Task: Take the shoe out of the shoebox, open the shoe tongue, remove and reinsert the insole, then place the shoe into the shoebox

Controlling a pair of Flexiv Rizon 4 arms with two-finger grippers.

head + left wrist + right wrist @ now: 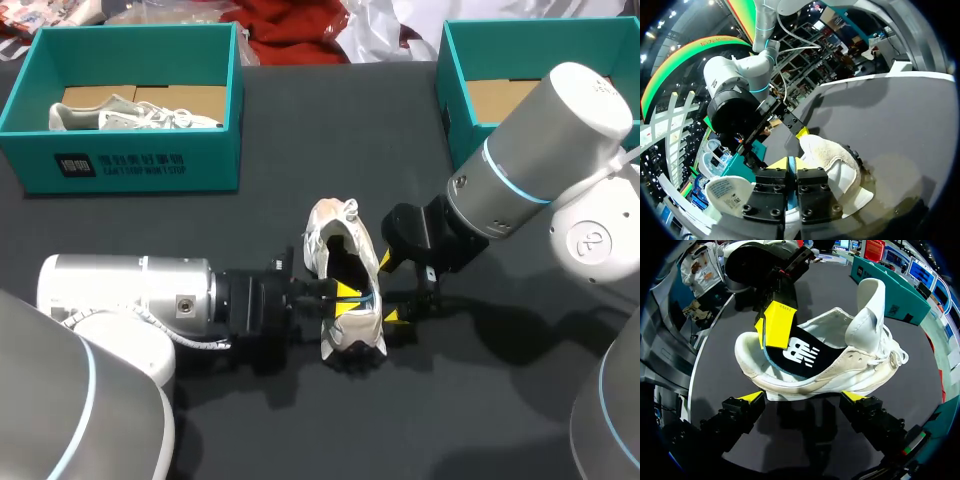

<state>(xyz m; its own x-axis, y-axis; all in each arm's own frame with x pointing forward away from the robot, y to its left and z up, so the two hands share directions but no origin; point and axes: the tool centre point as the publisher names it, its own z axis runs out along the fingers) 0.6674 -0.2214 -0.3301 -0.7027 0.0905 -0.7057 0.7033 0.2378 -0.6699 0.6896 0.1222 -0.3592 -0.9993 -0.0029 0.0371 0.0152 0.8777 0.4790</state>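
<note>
Because the insole (800, 357) seems due out next, head view lists shoe (335, 232) mid-table, well apart from shoebox (140, 165), left gripper (350, 296) inside its opening. Left wrist view: tips nearly together. Right wrist view: they pinch the insole's heel edge; right gripper (804, 396) spread wide beside the sole, apparently bracing.

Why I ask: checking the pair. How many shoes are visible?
2. One shoe lies in the left shoebox; the other shoe is on the table between the left gripper and right gripper. My right arm partly hides the right shoebox, possibly holding more.
</note>
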